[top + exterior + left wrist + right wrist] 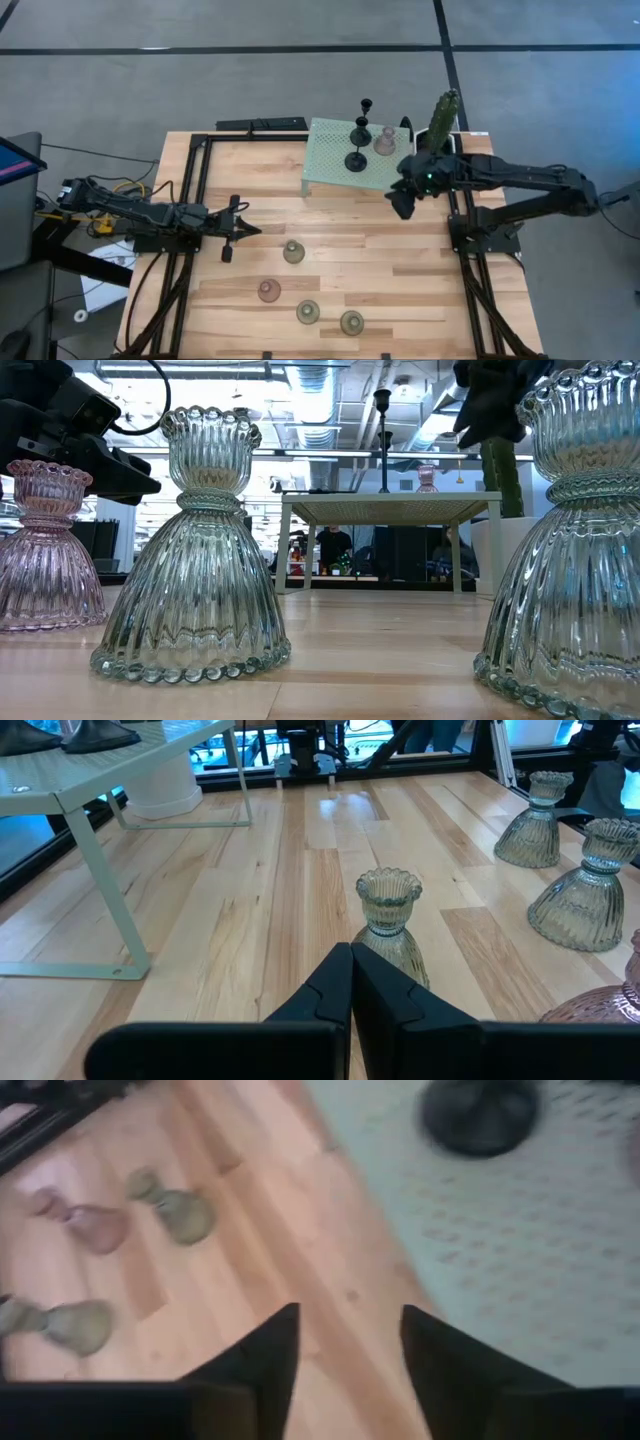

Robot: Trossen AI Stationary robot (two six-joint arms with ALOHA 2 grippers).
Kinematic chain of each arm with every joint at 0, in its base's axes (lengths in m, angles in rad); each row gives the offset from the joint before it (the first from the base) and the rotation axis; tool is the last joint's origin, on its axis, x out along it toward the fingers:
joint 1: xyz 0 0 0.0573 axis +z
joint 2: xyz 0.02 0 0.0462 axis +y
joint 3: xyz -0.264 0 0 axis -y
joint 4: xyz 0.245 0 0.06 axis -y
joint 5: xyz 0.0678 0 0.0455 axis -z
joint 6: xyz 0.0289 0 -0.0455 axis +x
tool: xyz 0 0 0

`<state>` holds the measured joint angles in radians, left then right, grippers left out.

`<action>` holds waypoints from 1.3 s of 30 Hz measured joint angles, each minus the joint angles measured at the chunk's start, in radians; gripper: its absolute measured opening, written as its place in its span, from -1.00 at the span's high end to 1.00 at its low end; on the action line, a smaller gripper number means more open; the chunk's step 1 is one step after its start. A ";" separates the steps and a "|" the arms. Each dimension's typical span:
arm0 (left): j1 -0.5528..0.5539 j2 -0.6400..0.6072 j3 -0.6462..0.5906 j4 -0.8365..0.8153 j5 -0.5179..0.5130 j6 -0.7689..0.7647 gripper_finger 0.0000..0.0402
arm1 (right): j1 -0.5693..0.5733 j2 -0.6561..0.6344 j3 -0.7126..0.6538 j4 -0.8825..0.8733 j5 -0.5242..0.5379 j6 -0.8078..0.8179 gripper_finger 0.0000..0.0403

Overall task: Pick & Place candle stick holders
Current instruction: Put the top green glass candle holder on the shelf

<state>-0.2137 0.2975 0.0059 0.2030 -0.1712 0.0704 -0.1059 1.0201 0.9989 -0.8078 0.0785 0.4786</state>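
Table: one, wooden.
Mint perforated stand: one, at 12 o'clock, bearing two black holders and one pink holder.
Cactus: one, at 1 o'clock.
Green glass holders: three, centre to 6 o'clock.
Pink holder on the wood: one, at 7 o'clock.
My right gripper: fingers spread, empty, off the stand's 4 o'clock corner.
My left gripper: fingers clenched, empty, at 9 o'clock.

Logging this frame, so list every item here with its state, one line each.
Left gripper: jaws shut, empty, low over table.
Right gripper: jaws open, empty, by stand's edge.
Black holders: two upright on mint stand.
Pink holder: on stand.
Pink holder: on table.
Green holders: three on table.
Cactus: upright.
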 joint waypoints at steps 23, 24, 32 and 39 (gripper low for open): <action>0.000 0.000 0.000 0.000 0.000 0.000 0.97 | 0.497 0.001 0.000 0.109 0.404 0.070 0.98; 0.000 0.000 0.000 0.000 0.000 0.000 0.97 | 0.517 0.001 0.000 0.110 0.435 0.072 0.99; 0.000 0.000 0.000 0.000 0.000 0.000 0.97 | 0.662 0.055 0.001 0.145 0.651 0.065 1.00; 0.000 0.000 0.000 0.000 0.000 0.000 0.97 | 0.752 0.154 0.000 0.158 0.721 0.064 1.00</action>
<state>-0.2134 0.2974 0.0059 0.2035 -0.1712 0.0700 0.6463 1.1740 0.9993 -0.6498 0.7994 0.5421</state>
